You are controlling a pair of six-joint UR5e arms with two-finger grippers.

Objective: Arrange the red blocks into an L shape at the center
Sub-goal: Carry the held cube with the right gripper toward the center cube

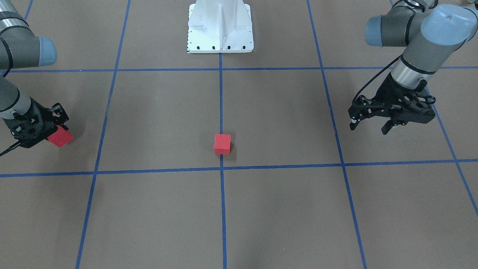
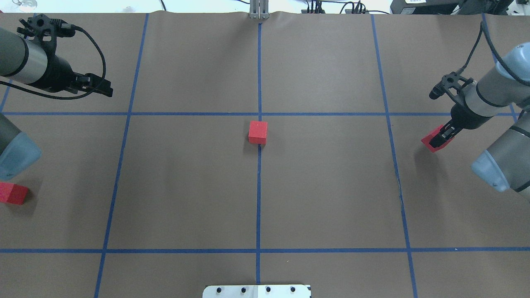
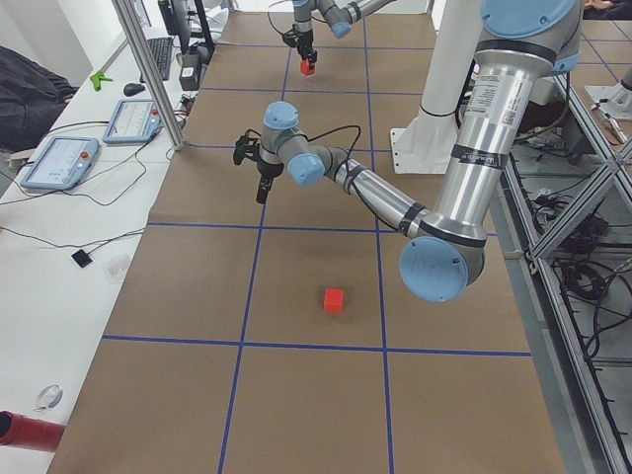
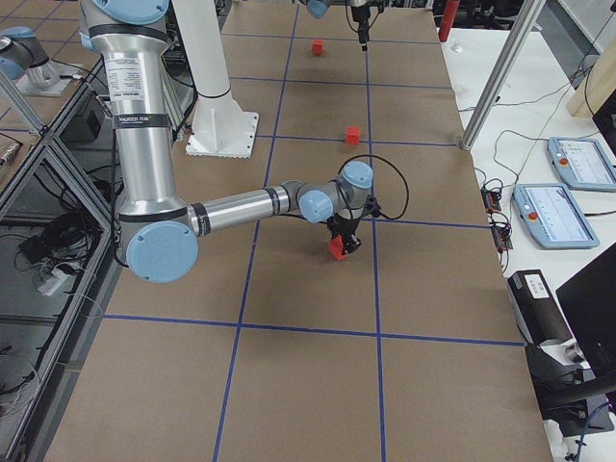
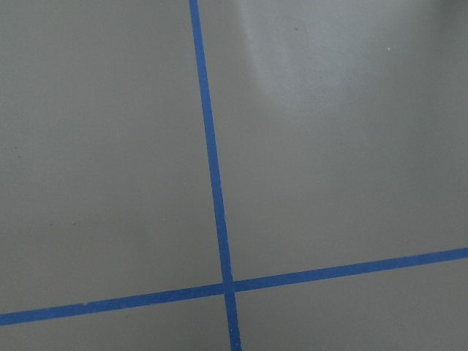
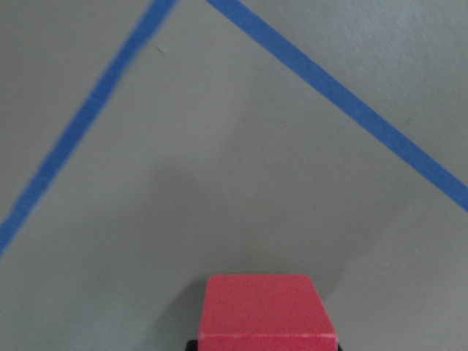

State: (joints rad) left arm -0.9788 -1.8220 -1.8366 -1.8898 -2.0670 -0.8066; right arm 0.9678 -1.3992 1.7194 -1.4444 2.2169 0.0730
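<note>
One red block [image 2: 257,132] rests on the middle blue line, just on the robot's side of the center crossing [image 2: 259,114]. In the overhead view my right gripper [image 2: 439,138] is at the right edge, shut on a second red block [image 2: 430,142] that is tilted and low over the floor; this block [image 6: 267,311] fills the bottom of the right wrist view. A third red block [image 2: 12,193] lies at the far left edge beside my left arm's elbow. My left gripper [image 1: 369,126] hangs open and empty, far from all three.
The white robot base plate [image 1: 220,45] stands on the middle line. Blue tape lines [image 5: 216,190] divide the brown floor into squares. Tablets [image 3: 59,158] and cables lie on the white bench beyond the floor's far edge.
</note>
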